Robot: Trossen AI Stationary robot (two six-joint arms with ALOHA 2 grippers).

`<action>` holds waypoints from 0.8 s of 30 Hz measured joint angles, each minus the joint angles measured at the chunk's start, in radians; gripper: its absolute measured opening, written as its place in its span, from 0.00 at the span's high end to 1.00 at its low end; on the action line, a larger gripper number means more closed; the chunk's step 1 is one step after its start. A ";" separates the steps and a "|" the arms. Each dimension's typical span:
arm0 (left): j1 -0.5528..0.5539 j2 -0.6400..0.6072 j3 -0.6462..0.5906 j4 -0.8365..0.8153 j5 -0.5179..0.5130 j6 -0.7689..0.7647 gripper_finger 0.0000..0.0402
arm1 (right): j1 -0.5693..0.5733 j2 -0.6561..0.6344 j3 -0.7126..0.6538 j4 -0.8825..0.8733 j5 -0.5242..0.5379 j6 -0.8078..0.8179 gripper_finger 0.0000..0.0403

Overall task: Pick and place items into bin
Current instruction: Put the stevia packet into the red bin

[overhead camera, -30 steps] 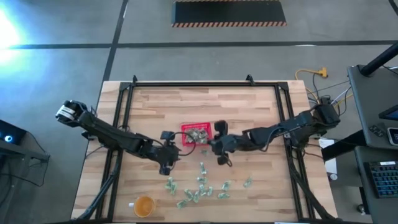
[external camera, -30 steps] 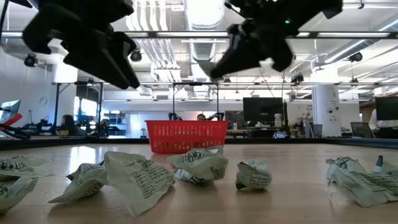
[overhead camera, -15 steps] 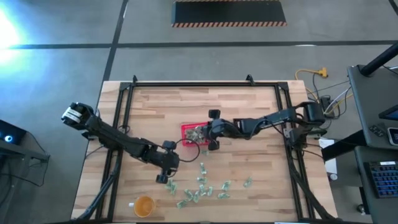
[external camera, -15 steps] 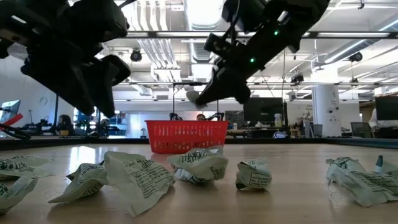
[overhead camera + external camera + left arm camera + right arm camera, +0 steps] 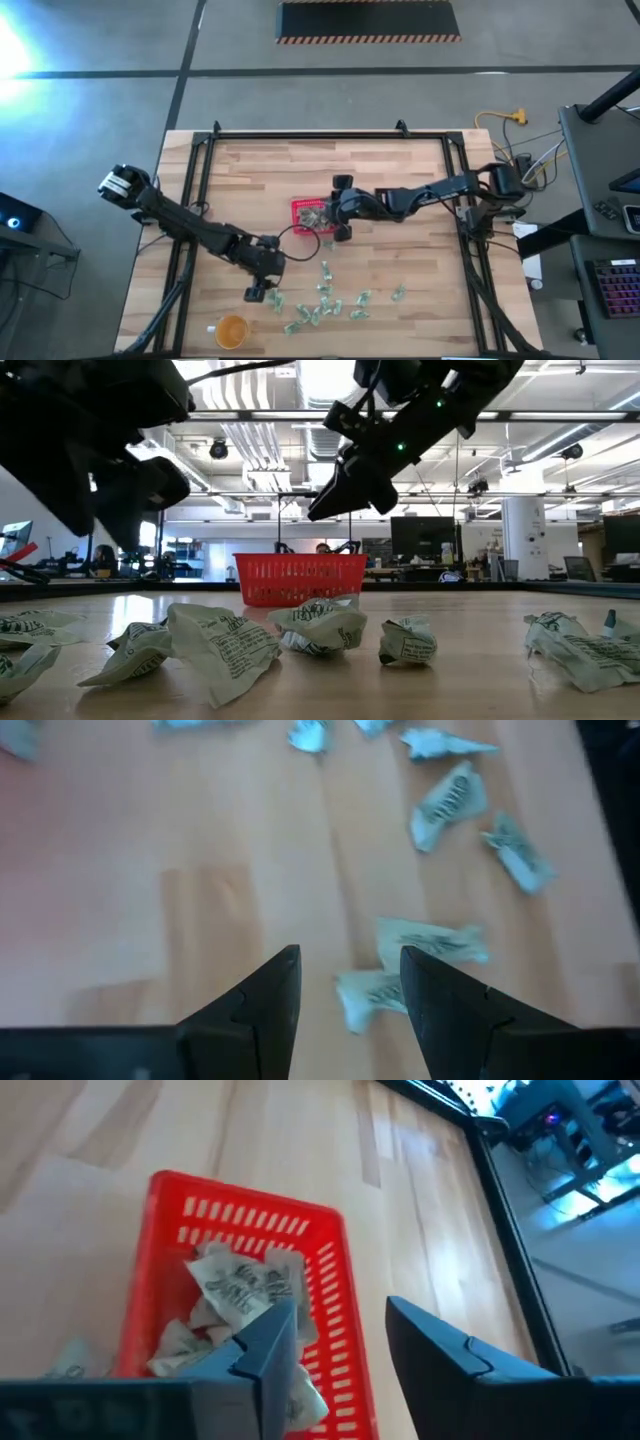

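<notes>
- High view: left pincer (image 5: pixel 257 291) hangs low at the near-left edge of the loose packets (image 5: pixel 322 298) on the desk (image 5: pixel 400 180); right pincer (image 5: pixel 338 208) sits over the right rim of the red basket (image 5: pixel 303 207). Orange cup (image 5: pixel 231 330) stands near the front-left, well apart from the packets — not a target.
- Low view: basket (image 5: pixel 299 579) stands behind the packet scatter (image 5: pixel 225 643); both arms hang above, nothing touching the desk. A row of packets lies between this camera and the basket, but the arms come from above, so it shouldn't block them.
- Left wrist view: left pincer's fingers (image 5: pixel 265 997) apart and empty, two crumpled packets touching just ahead, partly behind one finger. My call: shift sideways to centre one packet in the gap, then drop and close — the other lies right against it, so a double grab looks likely.
- Right wrist view: right pincer's fingers (image 5: pixel 438 1360) apart, nothing held; basket (image 5: pixel 170 1200) directly below with several packets (image 5: pixel 236 1292) inside. Drop looks done; lift clear of the mesh rim before swinging out.
</notes>
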 joint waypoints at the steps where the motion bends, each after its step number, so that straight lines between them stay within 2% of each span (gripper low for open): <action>1: -0.006 0.002 0.000 0.000 0.010 -0.015 0.61 | 0.004 -0.004 0.000 -0.011 -0.001 -0.007 0.63; 9: -0.061 0.042 0.000 0.006 0.015 -0.044 0.62 | 0.016 -0.009 -0.001 -0.066 -0.128 -0.019 0.66; 24: -0.067 0.181 0.006 0.032 0.013 -0.045 0.62 | 0.040 -0.009 -0.002 -0.120 -0.151 0.038 0.69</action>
